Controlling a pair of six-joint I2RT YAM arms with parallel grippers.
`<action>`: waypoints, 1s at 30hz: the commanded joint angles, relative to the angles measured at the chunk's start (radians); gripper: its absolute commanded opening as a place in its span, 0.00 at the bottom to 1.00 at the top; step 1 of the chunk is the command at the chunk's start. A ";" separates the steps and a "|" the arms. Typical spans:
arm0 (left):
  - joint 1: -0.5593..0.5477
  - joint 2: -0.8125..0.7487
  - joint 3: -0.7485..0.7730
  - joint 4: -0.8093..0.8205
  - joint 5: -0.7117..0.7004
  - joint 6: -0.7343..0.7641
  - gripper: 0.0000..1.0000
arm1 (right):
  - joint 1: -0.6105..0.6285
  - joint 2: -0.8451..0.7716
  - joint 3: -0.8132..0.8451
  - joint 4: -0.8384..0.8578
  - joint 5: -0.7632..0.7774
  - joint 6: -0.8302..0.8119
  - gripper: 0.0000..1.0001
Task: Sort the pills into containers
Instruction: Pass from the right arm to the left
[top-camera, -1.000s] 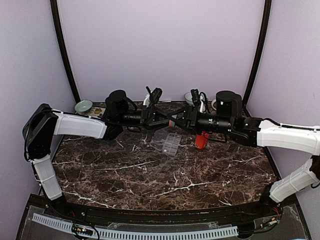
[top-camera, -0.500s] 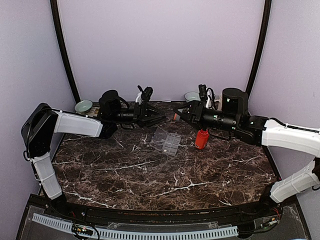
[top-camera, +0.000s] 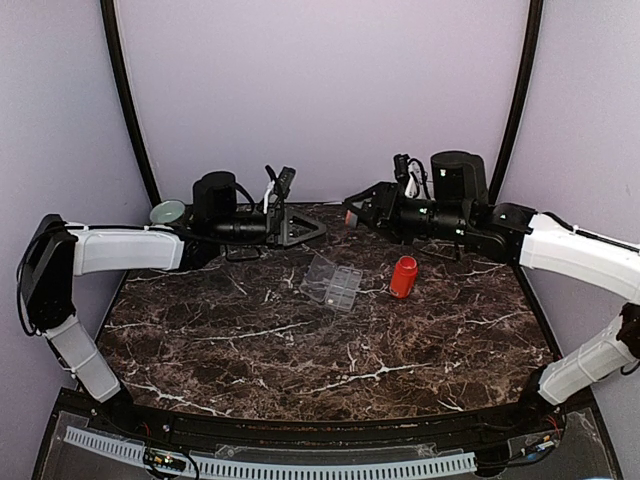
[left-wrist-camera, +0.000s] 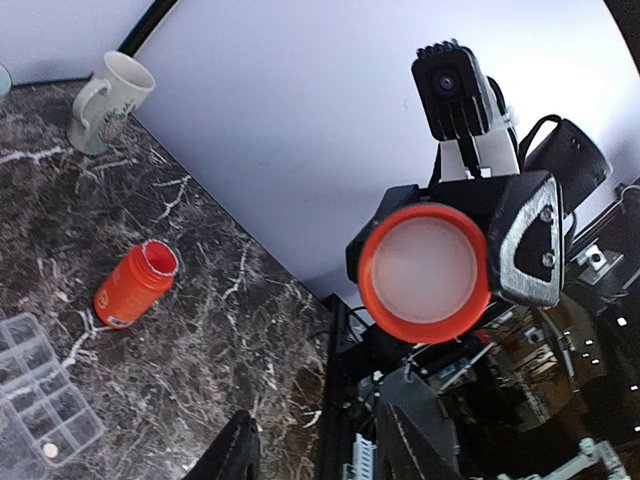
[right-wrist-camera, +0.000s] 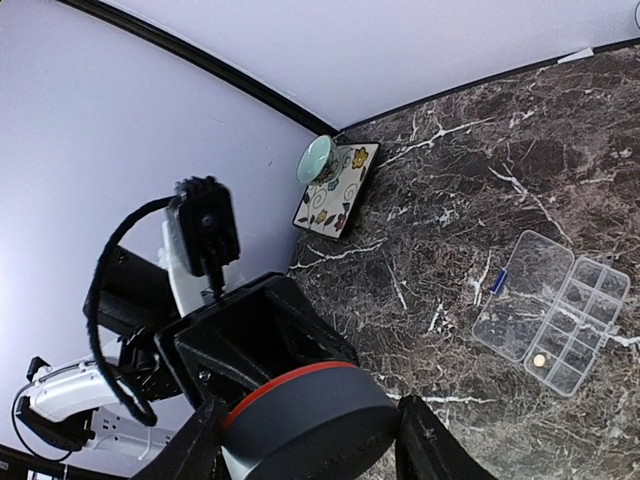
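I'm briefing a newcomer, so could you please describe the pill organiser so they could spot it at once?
On the dark marble table, look mid-table, just left of the upright orange bottle. The organiser is the only flat, clear plastic box, split into small compartments.

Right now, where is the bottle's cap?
Top view, right of centre: the cap is clamped in the right gripper, in the air behind the open orange bottle.

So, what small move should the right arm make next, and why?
Probably lower the right pincer and set the cap down on the table. The bottle stands open beside the open box, and this pincer is full.
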 joint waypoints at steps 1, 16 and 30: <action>-0.026 -0.113 -0.023 -0.193 -0.199 0.261 0.43 | 0.002 0.054 0.129 -0.192 0.080 0.012 0.37; -0.075 -0.129 0.001 -0.195 -0.205 0.399 0.40 | 0.003 0.141 0.267 -0.331 0.041 0.087 0.37; -0.120 -0.121 0.051 -0.246 -0.248 0.500 0.40 | 0.002 0.179 0.242 -0.285 -0.049 0.148 0.36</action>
